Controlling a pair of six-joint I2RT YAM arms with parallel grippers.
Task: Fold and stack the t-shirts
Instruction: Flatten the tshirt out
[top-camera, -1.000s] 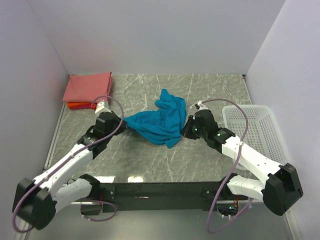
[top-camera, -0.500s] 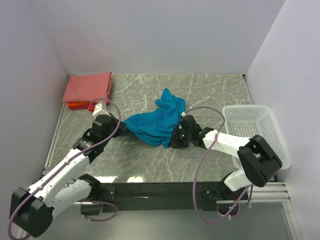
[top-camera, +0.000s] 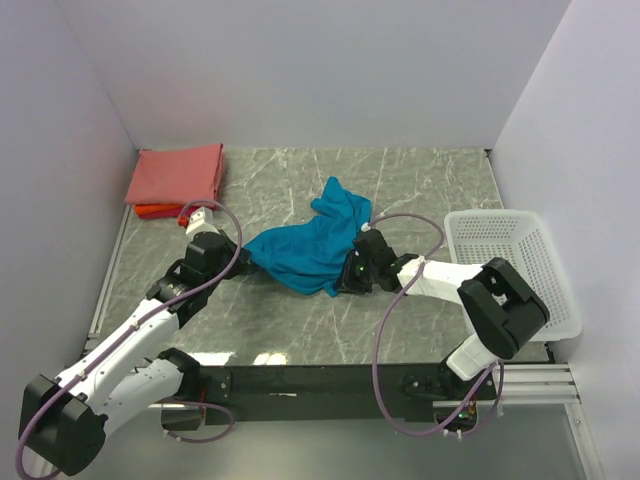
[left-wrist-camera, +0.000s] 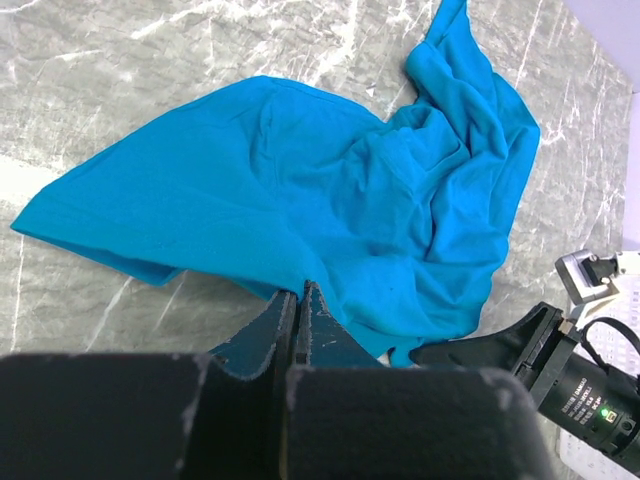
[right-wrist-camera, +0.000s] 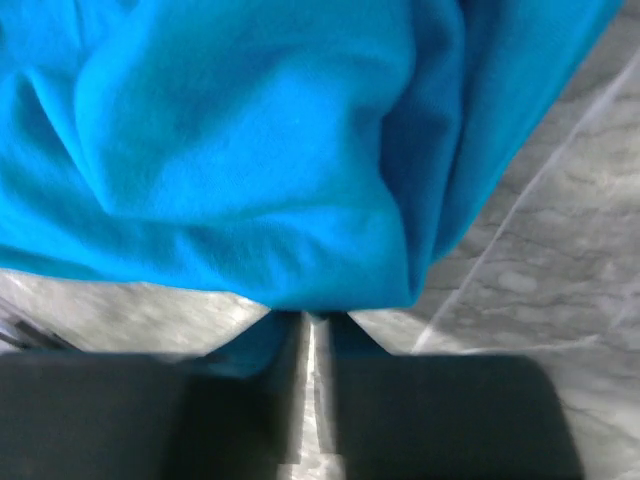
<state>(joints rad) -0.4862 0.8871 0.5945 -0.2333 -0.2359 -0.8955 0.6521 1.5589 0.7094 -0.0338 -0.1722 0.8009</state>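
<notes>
Two folded t-shirts (top-camera: 178, 175) are lying stacked; the left pincer (left-wrist-camera: 297, 300) is clenching the crumpled teal t-shirt (top-camera: 305, 250), the right pincer closing on it.

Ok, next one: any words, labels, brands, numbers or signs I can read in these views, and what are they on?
Nothing can be read in any view.
Small white print on the right arm's black wrist housing, seen from the left wrist: too small and blurred to read.
Teal t-shirt, folded shirts, basket: no print, label or sign showing.
</notes>
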